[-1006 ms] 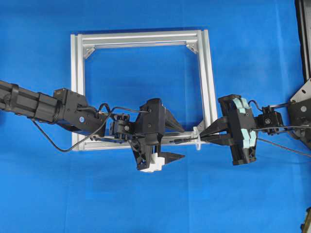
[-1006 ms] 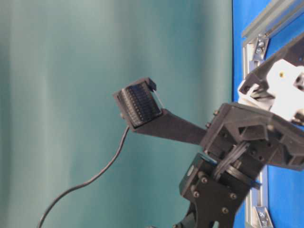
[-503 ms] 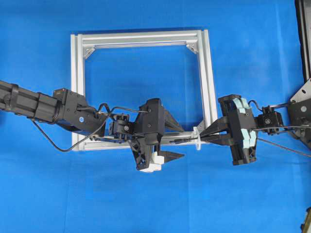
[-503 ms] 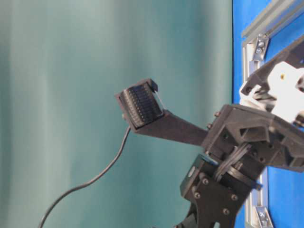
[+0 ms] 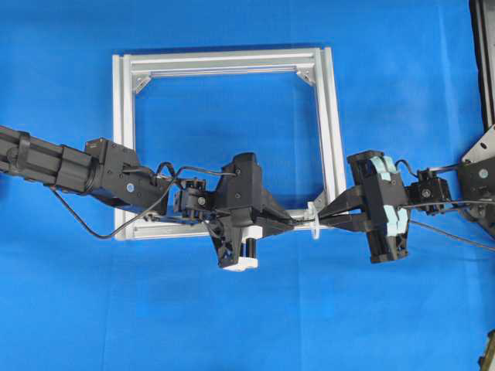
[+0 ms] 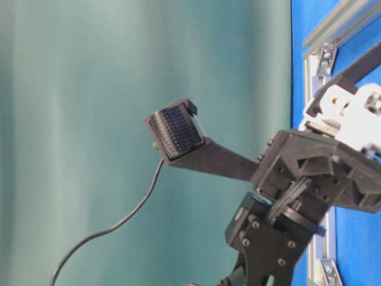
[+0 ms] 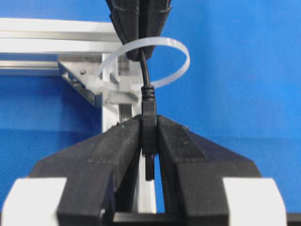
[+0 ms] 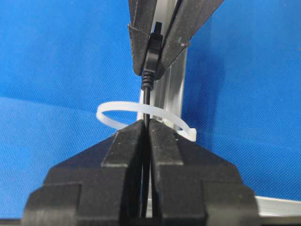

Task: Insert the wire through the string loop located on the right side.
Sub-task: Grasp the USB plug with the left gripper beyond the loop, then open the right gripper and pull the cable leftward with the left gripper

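Two hands (left hand [image 7: 149,141], right hand [image 8: 146,136]) pinch one wire [image 7: 146,84] threading one string loop [image 7: 176,52].

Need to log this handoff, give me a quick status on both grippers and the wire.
Left gripper shut on the wire plug. Right gripper shut on the wire behind it. Wire passes through the string loop on the frame. Nothing in the way.

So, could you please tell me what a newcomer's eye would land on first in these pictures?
Probably the two black grippers meeting tip to tip at the lower right corner of the silver frame on the blue table. The left gripper is clamped on the plug end of the wire, which passes through the white string loop. The right gripper pinches the wire on the loop's other side.
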Motion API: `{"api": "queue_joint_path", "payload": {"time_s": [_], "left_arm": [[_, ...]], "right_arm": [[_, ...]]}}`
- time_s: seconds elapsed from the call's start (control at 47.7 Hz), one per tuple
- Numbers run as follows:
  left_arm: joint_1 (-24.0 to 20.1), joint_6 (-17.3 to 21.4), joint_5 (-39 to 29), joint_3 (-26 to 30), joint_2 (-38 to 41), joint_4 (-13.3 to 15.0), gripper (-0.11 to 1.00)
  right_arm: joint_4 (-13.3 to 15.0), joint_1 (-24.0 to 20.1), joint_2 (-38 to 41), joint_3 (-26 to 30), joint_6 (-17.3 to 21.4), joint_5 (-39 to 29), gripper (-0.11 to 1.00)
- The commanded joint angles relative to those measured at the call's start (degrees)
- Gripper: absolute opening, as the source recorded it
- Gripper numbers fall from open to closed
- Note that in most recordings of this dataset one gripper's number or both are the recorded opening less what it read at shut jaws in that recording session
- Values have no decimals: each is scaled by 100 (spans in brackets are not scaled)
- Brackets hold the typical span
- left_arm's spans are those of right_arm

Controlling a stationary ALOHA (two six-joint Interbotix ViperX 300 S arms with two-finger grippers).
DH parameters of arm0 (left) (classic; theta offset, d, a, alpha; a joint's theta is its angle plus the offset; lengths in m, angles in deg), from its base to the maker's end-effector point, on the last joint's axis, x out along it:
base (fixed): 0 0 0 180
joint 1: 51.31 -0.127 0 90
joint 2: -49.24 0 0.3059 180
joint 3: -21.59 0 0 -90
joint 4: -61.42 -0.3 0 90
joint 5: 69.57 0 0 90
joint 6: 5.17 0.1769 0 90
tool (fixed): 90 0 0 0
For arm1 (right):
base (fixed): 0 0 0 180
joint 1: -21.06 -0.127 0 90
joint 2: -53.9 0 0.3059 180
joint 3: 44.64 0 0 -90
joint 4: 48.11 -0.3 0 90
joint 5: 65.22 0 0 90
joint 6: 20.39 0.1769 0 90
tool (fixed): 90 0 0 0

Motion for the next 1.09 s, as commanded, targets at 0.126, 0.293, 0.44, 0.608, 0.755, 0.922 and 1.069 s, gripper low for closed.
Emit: {"api": "queue_joint_path", "payload": {"time_s": [0.126, 0.293, 0.44, 0.608, 0.755, 0.922, 1.069], "left_arm": [[-9, 9, 44, 114, -123, -9, 8], [-9, 9, 44, 114, -123, -9, 8], [-9, 0, 35, 105, -123, -9, 8], [-9, -9, 35, 114, -123, -9, 8], [-9, 0, 35, 114, -123, -9, 8], [-18, -9, 35, 105, -132, -9, 8], [-9, -9, 26, 9, -211, -9, 8]], "right_arm": [[9, 9, -53, 105, 0, 26, -4], [9, 9, -53, 97, 0, 26, -4], [9, 9, -97, 79, 18, 0, -2], [-18, 9, -149, 62, 26, -229, 20], [-35, 9, -167, 79, 35, -316, 64], [-35, 9, -176, 70, 35, -316, 88], [-35, 9, -167, 70, 35, -316, 85]]}}
